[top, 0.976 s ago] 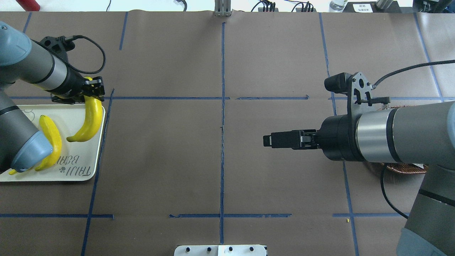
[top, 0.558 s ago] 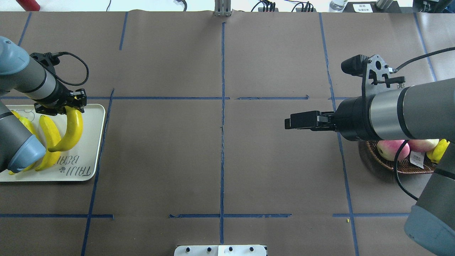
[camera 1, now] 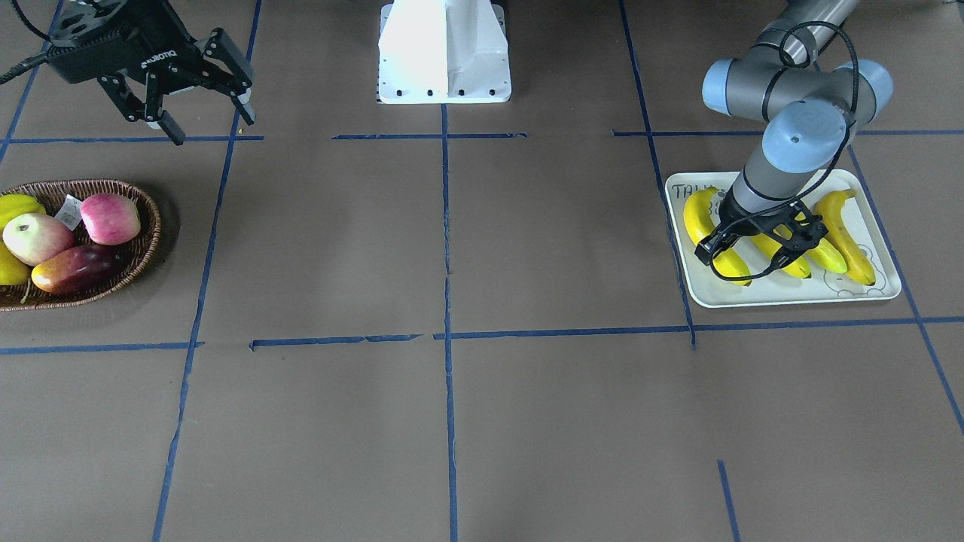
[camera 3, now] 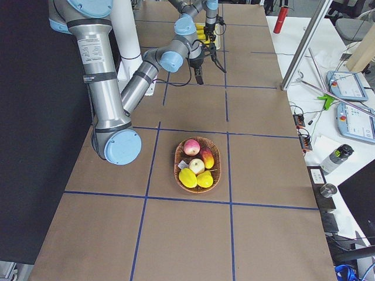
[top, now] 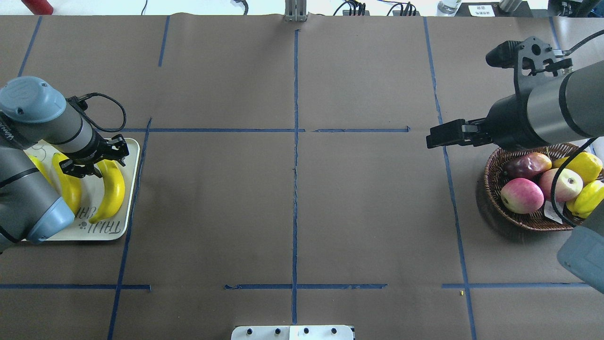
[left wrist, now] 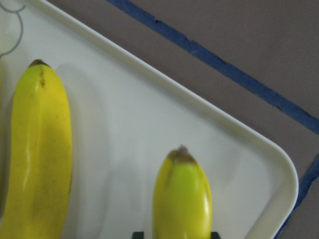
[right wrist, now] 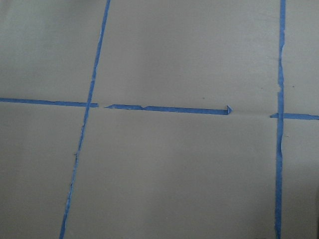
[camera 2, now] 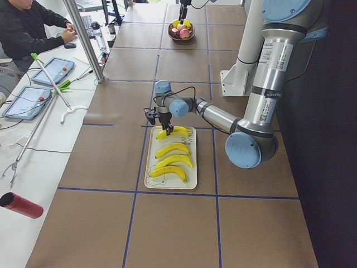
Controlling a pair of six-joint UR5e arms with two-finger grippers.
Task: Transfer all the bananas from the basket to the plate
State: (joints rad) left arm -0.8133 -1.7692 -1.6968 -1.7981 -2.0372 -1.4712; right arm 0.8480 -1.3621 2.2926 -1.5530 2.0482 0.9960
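Brown paper crossed with blue tape covered the table [top: 358,212]. Four long yellow bananas [camera 1: 847,233] lay side by side on the pale rectangular plate [camera 1: 798,299] — the left gripper [camera 1: 742,262] hung over one, fingers spread apart. The right gripper [camera 1: 213,129], fingers apart and empty, hung near the brown wicker basket [camera 1: 153,229] of mixed fruit [camera 1: 111,218].

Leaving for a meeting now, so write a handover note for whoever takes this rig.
Left gripper open, straddling one end of a banana lying on the plate.
Right gripper open, empty, near the basket.
Four bananas on the plate; none visible in the basket, only other fruit.
Transfer looks done. Left: raise the left gripper clear.
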